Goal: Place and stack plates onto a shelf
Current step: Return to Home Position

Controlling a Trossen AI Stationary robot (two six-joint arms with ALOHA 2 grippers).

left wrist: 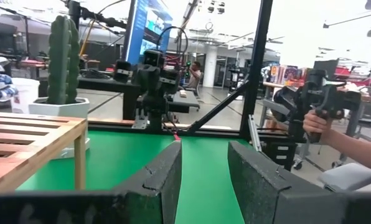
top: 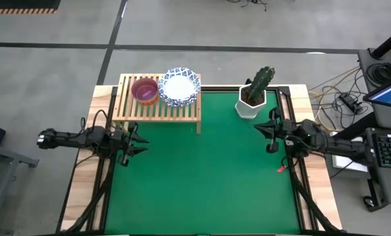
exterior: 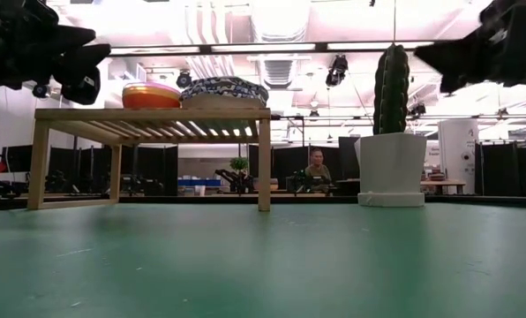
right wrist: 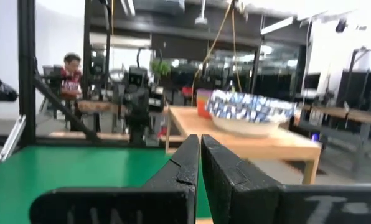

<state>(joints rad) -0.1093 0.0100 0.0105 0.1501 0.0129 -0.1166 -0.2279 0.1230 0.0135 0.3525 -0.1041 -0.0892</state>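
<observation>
Left jaws up close: rough dark pads [left wrist: 164, 180], parted, nothing between; right jaws closed and empty. Wavy-rimmed patterned plates [top: 179, 86] and glossy coloured dishes [top: 145, 90] sit stacked side by side on the slatted wooden shelf [top: 157, 111] at the back of the green desk [top: 202, 177]. For homing I'd retract slow and level, staying clear of shelf and cactus pot [top: 250, 106].

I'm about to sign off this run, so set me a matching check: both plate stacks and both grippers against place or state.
1 blue-and-white plates
2 coloured dishes
3 left gripper
4 right gripper

A shut, by the cactus pot
B shelf, left part
C open, empty, near the shelf
D shelf, right part

Pairs: 1-D, 2-B, 3-C, 4-A
</observation>
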